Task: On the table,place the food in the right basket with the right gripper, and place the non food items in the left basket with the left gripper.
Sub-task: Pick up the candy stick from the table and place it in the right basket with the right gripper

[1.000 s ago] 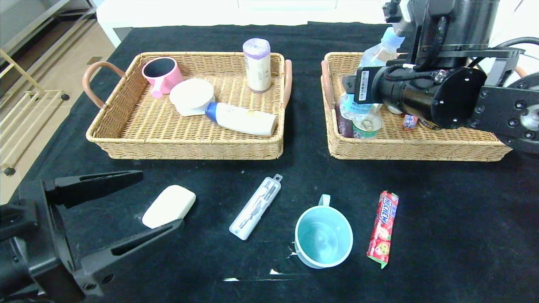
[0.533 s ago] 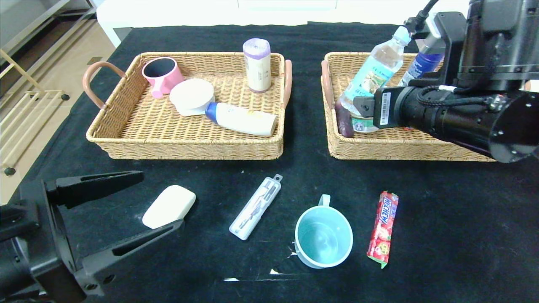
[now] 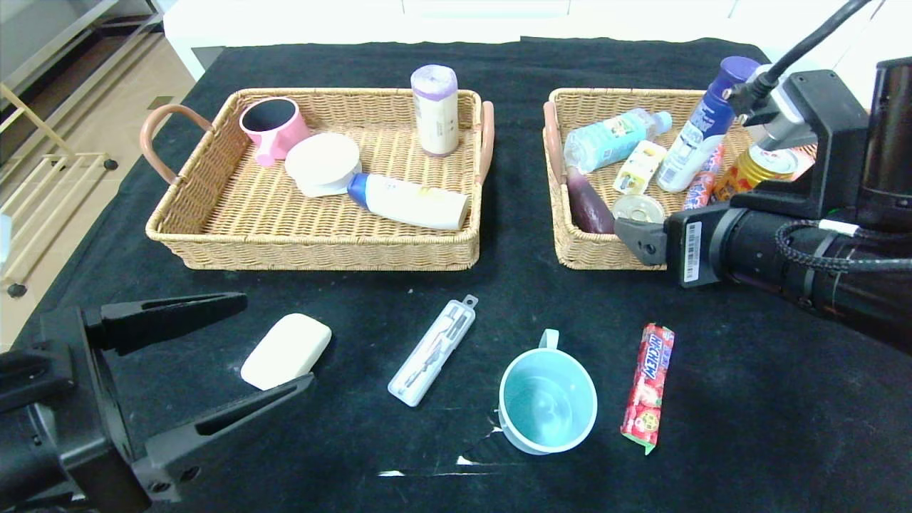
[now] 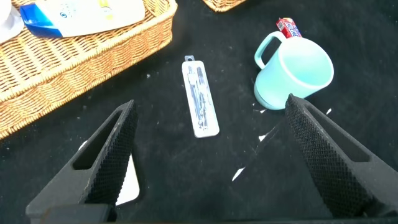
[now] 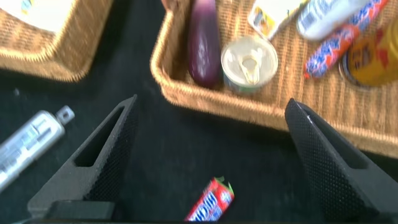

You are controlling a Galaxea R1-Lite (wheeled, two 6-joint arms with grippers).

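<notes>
Red candy stick pack (image 3: 648, 388) seems to read "HI-CHEW"; both the left end effector (image 3: 235, 346) and right end effector (image 5: 214, 149) gape wide, empty.

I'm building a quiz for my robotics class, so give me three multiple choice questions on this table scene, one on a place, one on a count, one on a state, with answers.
1. Where does the clear water bottle with the pale blue cap lie?
A. In the right tan wicker basket
B. On the black-clothed table
C. In the left tan wicker basket

2. How many loose items remain on the table?
A. Two
B. Four
C. Six

3. What is the right black claw doing?
A. Gripping the bottle
B. Shut on nothing
C. Open, holding nothing

Answers: 1 A, the bottle lies on its side inside that basket. 2 B, the white soap-like block, slim clear plastic case, teal plastic mug and red candy stick pack. 3 C, its fingers are spread with nothing between them.
</notes>
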